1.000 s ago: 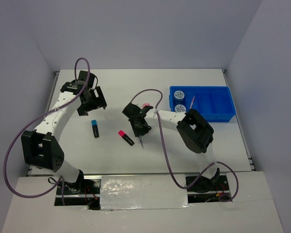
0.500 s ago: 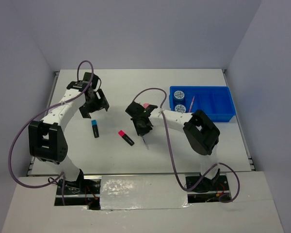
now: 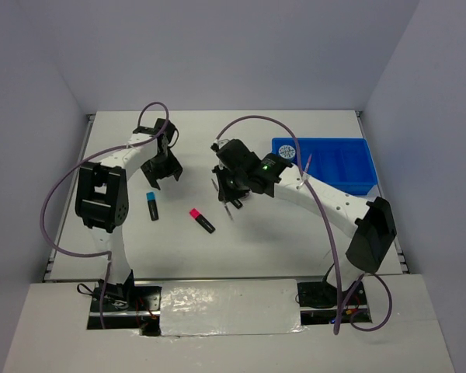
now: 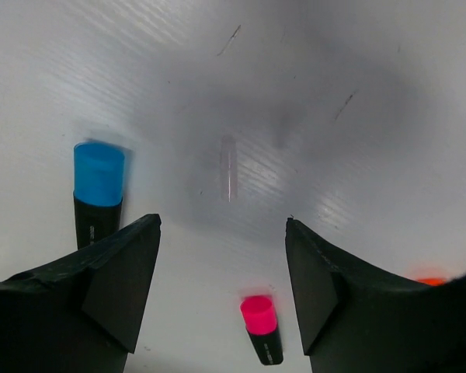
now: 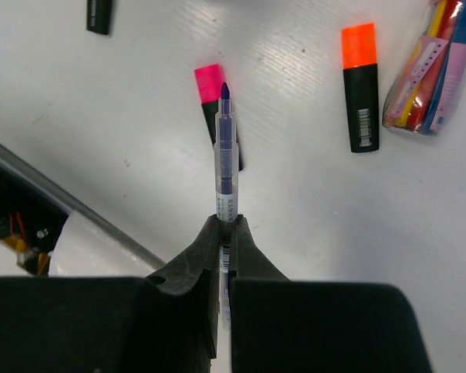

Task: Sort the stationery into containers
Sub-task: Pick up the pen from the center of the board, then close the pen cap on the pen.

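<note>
My right gripper (image 5: 227,224) is shut on a thin grey pen (image 5: 225,148) and holds it off the table, tip pointing away; in the top view it (image 3: 231,192) hangs over the table's middle. A pink-capped highlighter (image 5: 208,84) (image 3: 201,220) and an orange-capped one (image 5: 360,89) lie below it. My left gripper (image 4: 221,225) (image 3: 160,166) is open and empty above the table, with a blue-capped highlighter (image 4: 98,186) (image 3: 152,206) just left of it. The blue tray (image 3: 343,168) at the right holds a tape roll (image 3: 287,151).
A clear packet of coloured pens (image 5: 429,62) lies beside the orange highlighter. The pink highlighter (image 4: 262,328) shows between my left fingers, farther away. The right arm's links and a purple cable (image 3: 252,120) cross over the tray's left end. Walls enclose the white table (image 3: 295,233).
My right gripper has risen with the grey pen, lifting it off the table, and the arm has swung toward the back. My left gripper has shifted a little to the right, still open.
</note>
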Motion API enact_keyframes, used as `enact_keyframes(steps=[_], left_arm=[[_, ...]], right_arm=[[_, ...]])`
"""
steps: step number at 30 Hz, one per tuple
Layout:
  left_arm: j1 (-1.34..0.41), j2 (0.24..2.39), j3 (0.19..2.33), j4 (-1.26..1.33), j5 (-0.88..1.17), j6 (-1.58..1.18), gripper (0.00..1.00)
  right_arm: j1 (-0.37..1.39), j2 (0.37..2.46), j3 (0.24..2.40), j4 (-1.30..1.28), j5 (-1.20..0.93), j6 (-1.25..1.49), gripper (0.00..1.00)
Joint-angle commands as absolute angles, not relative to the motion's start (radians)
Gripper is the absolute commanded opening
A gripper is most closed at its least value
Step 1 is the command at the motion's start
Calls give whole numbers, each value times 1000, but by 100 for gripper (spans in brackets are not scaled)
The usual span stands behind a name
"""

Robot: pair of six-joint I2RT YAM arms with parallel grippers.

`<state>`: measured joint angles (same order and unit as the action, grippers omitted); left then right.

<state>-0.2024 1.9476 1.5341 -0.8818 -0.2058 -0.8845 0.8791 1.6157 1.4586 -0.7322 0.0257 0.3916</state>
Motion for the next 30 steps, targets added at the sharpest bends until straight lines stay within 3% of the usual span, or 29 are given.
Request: enact_keyframes(steps=[1, 9, 14, 16, 21, 23, 25, 28, 30], left_arm=[[-207, 1989, 1585, -897, -241, -919, 77], [-209, 2054, 1588, -879, -244, -933, 60], [-209, 2086, 1585, -862, -244, -924, 56], [-209, 2097, 1579, -854, -235, -922, 44], [-209, 2092, 1528, -807, -221, -922, 44], [-209, 2098, 1528, -802, -221, -914, 31], [-209, 2103, 1523, -801, -222, -913, 27], [-209, 2095, 1494, -781, -219, -900, 0], [-209, 2059, 1476, -756, -192, -868, 0]], right_arm=[[881, 1549, 1465, -771, -37, 354, 0], [884, 1523, 1480, -792, -75, 305, 0], [882, 1531, 1496, -792, -95, 288, 0], [882, 1537, 1508, -793, -103, 284, 0], [882, 1549, 1535, -805, -110, 273, 0], [882, 1551, 1543, -807, -113, 272, 0], [882, 1552, 1546, -808, -121, 270, 0], [882, 1551, 1536, -790, -159, 270, 0], [862, 1523, 1481, -718, -255, 284, 0]])
